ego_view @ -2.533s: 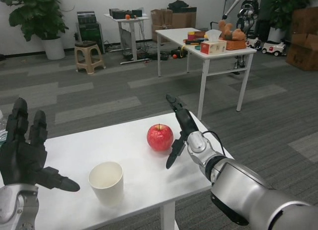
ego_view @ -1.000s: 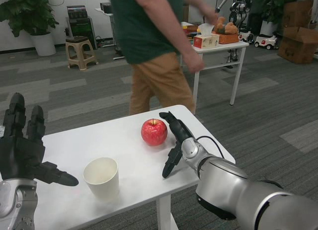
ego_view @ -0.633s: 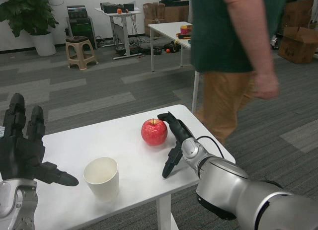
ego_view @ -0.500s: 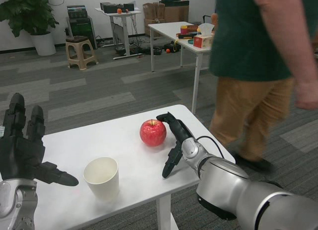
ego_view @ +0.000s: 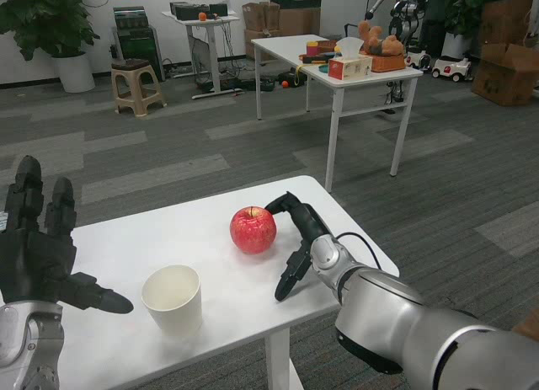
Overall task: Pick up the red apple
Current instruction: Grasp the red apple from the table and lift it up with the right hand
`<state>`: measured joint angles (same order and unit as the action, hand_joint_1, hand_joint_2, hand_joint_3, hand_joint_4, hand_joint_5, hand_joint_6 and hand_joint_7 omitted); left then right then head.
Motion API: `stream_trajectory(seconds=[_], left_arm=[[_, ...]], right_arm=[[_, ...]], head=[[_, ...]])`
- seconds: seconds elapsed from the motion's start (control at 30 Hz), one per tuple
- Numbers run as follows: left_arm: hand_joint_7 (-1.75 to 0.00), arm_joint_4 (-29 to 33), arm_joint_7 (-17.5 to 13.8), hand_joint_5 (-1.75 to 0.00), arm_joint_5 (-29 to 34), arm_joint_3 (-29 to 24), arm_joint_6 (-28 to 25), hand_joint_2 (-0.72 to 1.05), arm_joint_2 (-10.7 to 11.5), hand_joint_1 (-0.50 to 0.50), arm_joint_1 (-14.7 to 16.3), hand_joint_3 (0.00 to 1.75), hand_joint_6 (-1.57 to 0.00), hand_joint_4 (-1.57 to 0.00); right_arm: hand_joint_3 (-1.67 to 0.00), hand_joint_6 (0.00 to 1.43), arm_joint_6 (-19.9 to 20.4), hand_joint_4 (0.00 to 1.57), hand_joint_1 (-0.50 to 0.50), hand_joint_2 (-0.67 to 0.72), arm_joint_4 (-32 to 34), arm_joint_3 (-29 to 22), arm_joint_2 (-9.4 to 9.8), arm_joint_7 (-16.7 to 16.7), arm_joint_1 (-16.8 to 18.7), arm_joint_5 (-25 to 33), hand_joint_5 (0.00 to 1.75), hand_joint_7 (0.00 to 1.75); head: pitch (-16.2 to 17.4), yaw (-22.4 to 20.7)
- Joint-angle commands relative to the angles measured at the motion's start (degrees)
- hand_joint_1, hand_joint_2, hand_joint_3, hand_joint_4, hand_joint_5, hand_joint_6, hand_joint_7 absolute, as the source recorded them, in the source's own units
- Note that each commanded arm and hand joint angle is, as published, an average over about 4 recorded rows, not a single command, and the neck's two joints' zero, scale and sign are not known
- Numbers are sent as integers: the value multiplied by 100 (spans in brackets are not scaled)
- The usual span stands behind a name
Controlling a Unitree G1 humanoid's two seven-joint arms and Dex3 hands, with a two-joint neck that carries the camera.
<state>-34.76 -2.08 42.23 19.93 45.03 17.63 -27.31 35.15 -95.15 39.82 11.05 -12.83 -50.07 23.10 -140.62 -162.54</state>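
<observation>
The red apple (ego_view: 253,230) stands upright on the white table (ego_view: 194,238), right of centre. My right hand (ego_view: 295,238) lies just to its right, fingers spread, the upper ones curving over toward the apple's top right side and the thumb pointing down at the tabletop. Whether any finger touches the apple I cannot tell; nothing is held. My left hand (ego_view: 40,253) waits raised at the table's left edge, palm forward, fingers apart and empty.
A white paper cup (ego_view: 173,300) stands near the front edge, left of the apple. The table's right edge runs close behind my right forearm. Beyond are another white table (ego_view: 337,61) with boxes, a stool (ego_view: 135,87) and potted plants.
The person who walked past behind the table has left the view. The apple has shifted a little to the left, and my right hand's upper fingers have curled further over toward it.
</observation>
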Motion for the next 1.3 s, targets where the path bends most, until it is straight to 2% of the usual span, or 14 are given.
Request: stream_trajectory(seconds=[0.03,0.23,0.33,0.4,0.47,0.6,0.63,0.73,0.87,0.97,1.03,1.1,1.3], left_arm=[[0,30,-3,-10,49,-15,41,-55,-5,-48,15,9,0,0],[0,30,-3,-8,49,-15,41,-55,-5,-48,15,7,0,0],[0,30,-3,0,49,-15,41,-55,-3,-48,19,0,0,0],[0,30,-3,0,49,-15,41,-55,-1,-48,19,4,0,0],[0,30,-3,-3,49,-15,41,-55,-3,-48,19,9,0,0],[0,30,-3,-8,49,-15,41,-55,-5,-48,15,9,0,0],[0,30,-3,-10,49,-15,41,-55,-5,-48,15,9,0,0],[0,28,-3,-3,49,-15,41,-55,-3,-48,15,9,0,0],[0,21,-3,-3,49,-15,41,-55,4,-48,15,9,0,0],[0,21,-3,-5,49,-15,41,-55,-1,-48,15,9,0,0],[0,21,-3,0,49,-15,41,-55,-5,-48,15,9,0,0],[0,17,-3,-5,49,-15,45,-55,-5,-48,15,9,0,0],[0,13,-3,-8,49,-24,45,-55,-9,-48,15,9,0,0]], right_arm=[[0,24,-111,0,-42,34,-100,-10,-33,79,360,-77,29,120],[0,17,-98,0,-42,34,-54,-155,-16,70,408,-71,29,126],[0,11,-96,0,-42,34,-28,-207,-13,48,410,-69,29,119],[0,6,-96,0,-42,34,12,-240,-9,15,410,-69,29,113],[0,1,-96,0,-42,34,56,-264,-7,-20,410,-69,29,98],[0,0,-96,0,-42,34,168,-278,-9,-108,408,-69,27,54],[0,0,-96,0,-42,34,201,-280,-11,-141,406,-69,24,47],[0,0,-96,0,-42,36,278,-284,-16,-217,393,-69,15,31],[0,0,-96,0,-44,41,414,-291,-24,-347,305,-73,0,28],[0,0,-96,0,-43,41,467,-291,-46,-382,274,-77,0,23],[0,0,-96,0,-44,41,511,-282,-77,-400,243,-82,0,21],[0,0,-96,0,-46,41,546,-251,-112,-409,212,-91,0,21],[0,0,-105,0,-46,41,700,162,-165,-413,142,-104,0,14]], head=[[0,0],[22,5],[22,5],[26,7],[29,4],[14,-6],[17,-4],[27,2],[18,8],[9,10],[1,19],[-4,28],[-17,6]])
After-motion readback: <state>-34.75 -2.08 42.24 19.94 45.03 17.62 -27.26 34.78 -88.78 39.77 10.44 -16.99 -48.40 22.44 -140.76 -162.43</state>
